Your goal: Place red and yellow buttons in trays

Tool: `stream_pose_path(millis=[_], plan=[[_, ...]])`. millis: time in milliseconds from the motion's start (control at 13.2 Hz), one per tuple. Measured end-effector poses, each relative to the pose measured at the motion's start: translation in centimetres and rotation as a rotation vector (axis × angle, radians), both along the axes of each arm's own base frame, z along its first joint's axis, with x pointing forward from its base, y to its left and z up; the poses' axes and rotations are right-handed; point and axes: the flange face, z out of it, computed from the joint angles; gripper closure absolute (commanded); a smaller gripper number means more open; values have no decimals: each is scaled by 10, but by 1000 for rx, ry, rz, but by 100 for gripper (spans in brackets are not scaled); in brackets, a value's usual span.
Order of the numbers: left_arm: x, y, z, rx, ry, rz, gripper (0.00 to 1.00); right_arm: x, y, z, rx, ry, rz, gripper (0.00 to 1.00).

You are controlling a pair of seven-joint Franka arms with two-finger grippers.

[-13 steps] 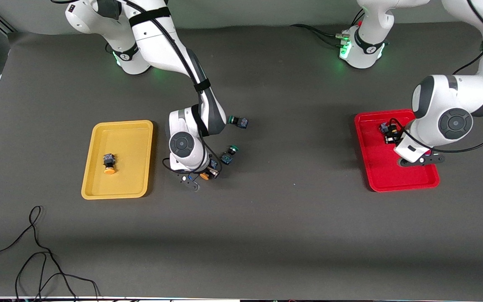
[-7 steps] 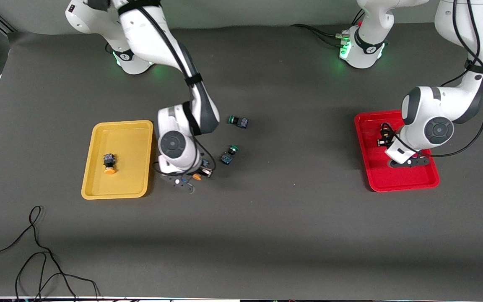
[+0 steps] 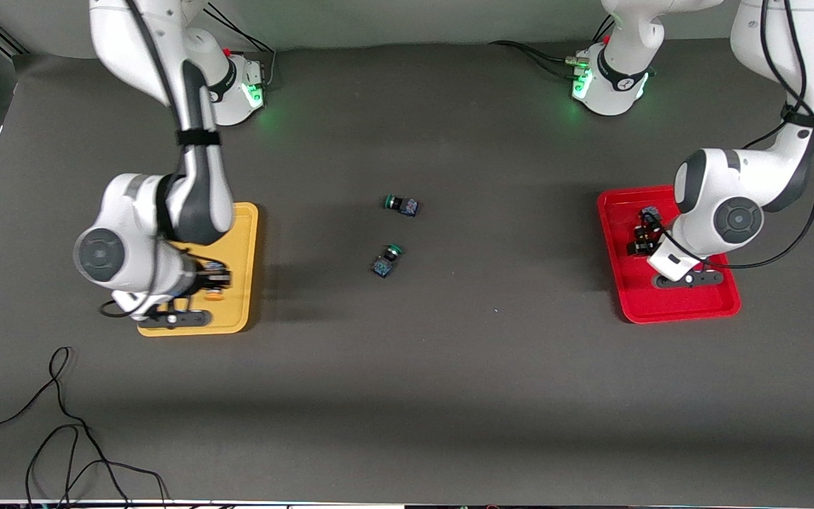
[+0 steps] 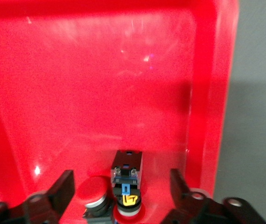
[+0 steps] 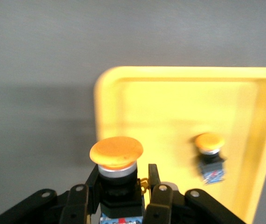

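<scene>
- Front view: the right gripper [image 3: 210, 281] hangs over the shallow yellow plastic tray [image 3: 246, 233], above the tray's half nearer the table's middle, its fingers clamped on a small push-button switch with an orange-yellow cap [image 3: 215, 295].
- The tray lies toward the right arm's end of the dark grey table [image 3: 449, 367]; the arm covers most of it (the other yellow-capped switch cannot be seen here).
- The left gripper [image 3: 641, 239] sits low over the shallow red plastic tray [image 3: 661, 307] at the left arm's end of the table, near the tray's edge that faces the table's middle.
- Two green-capped switches lie on the bare table between the trays, one [image 3: 401, 205] farther from the camera than the other [image 3: 385, 261].
- A loose black cable [image 3: 61, 424] curls near the table's camera-side corner at the right arm's end.
- Left wrist view: the fingers [image 4: 62, 189] stand wide apart; between them, on the red tray's floor beside its rim, lie two red-capped switches, one cap up [image 4: 92, 191], one showing its black-and-blue body [image 4: 127, 170].
- Right wrist view: the held switch's cap is over the yellow tray, by its rim, and a second yellow-capped switch [image 5: 210, 156] lies in the tray.
</scene>
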Motion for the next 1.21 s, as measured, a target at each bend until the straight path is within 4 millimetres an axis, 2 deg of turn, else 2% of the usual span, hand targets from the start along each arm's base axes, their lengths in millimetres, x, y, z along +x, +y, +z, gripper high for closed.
stream_pose_path(millis=[75,151,226,302,453,604,755,830,981,1208], plan=[[2,1,25,7,-14,3,0,-10,-13,-23,23,-11,8,80],[2,2,57,16,-28,7,0,-22,-15,-47,53,-12,14,77],[-2,3,97,27,-46,14,0,-32,-11,-69,73,-3,23,27],[-11,5,139,37,-65,22,0,-37,-7,-85,73,5,27,1],[-38,5,220,32,-104,33,0,-37,-5,-95,60,9,24,0],[-68,3,289,6,-150,24,0,-30,-6,-86,66,-13,24,0],[-79,1,336,-1,-187,3,0,-18,-7,-58,85,-58,23,0],[-78,-1,347,-5,-195,-8,0,-10,-7,-34,100,-74,25,0],[-73,-8,347,-11,-190,-23,0,7,-3,29,127,-88,6,0],[-66,-13,347,-22,-182,-29,0,21,20,124,104,-98,-44,0]])
